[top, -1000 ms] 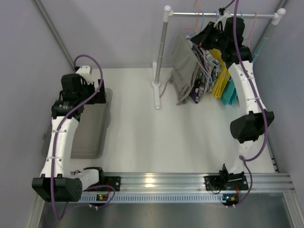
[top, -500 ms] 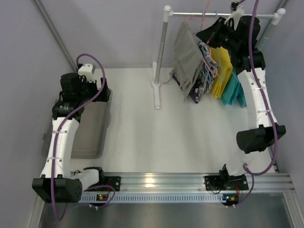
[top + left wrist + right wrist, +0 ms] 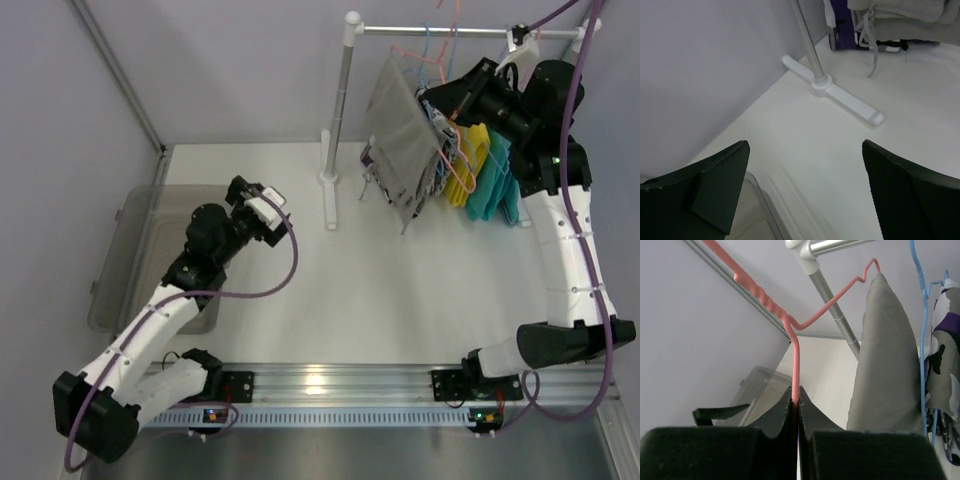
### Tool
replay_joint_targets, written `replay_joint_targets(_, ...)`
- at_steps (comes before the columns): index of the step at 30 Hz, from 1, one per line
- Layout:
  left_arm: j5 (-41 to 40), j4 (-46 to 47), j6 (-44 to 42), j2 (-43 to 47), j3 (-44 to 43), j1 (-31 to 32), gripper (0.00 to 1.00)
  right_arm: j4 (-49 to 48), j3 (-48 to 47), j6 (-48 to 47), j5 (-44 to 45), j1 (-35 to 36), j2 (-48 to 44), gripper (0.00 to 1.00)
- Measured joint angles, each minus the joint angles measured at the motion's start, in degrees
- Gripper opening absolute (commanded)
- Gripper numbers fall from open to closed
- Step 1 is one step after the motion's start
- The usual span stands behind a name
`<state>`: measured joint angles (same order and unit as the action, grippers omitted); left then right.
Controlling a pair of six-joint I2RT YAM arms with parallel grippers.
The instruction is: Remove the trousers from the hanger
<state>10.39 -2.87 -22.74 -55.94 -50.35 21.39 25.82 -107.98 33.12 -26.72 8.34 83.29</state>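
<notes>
1. Top external view: a white table (image 3: 400,300) with a clothes rack (image 3: 341,100) at its far side. A row of garments hangs below the rack's top bar.
2. Grey trousers (image 3: 405,135) are folded over a pink hanger (image 3: 796,355). They are the garment nearest the rack's upright post and they hang at a tilt.
3. The right gripper (image 3: 796,407) reaches up beside the bar. In the right wrist view its two black fingers are pressed together on the pink hanger's wire stem, just below the twisted neck. Whether the hook rests on the bar cannot be made out.
4. Beside the trousers, going away from the post, hang a purple, white and black patterned garment (image 3: 945,365), then a yellow one (image 3: 475,150), then a teal one (image 3: 497,180).
5. The left gripper (image 3: 805,160) hovers over the table, well apart from the trousers and pointed at the rack. Its fingers are spread wide and hold nothing.
6. The left wrist view shows the rack's white foot (image 3: 840,97) on the table. The trouser hems and a dangling drawstring (image 3: 871,40) are above it.
7. A clear plastic bin (image 3: 125,270) sits at the table's left edge, beside the left arm.
</notes>
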Motion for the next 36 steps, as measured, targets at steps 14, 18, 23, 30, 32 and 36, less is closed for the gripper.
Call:
replay_joint_targets(14, -14.3, 64.5, -27.2, -19.7, 23.6, 31.7, 0.99, 0.4, 2.4, 4.6, 1.4, 1.2, -7.9, 0.00)
replay_joint_targets(18, -18.1, 70.0, -32.3, -32.0, 18.8, 37.3, 0.98, 0.9, 3.8, 6.0, 3.8, 3.2, -8.9, 0.00)
replay_joint_targets(23, -21.8, 71.7, -34.1, -38.6, 10.5, 40.4, 0.98, 1.7, 3.8, 7.7, 7.0, 5.5, -9.0, 0.00)
replay_joint_targets(30, -26.9, 75.0, -36.4, -41.3, 1.3, 43.5, 0.98, 3.6, 3.7, 8.2, 11.7, 8.1, -9.0, 0.00)
replay_joint_targets(32, -28.0, 75.6, -36.9, -41.3, 0.6, 44.2, 0.98, 4.3, 3.6, 8.6, 13.2, 8.7, -9.0, 0.00)
replay_joint_targets(36, -30.0, 76.0, -37.0, -41.3, 0.5, 45.4, 0.98, 5.8, 3.0, 9.7, 16.0, 10.3, -9.0, 0.00)
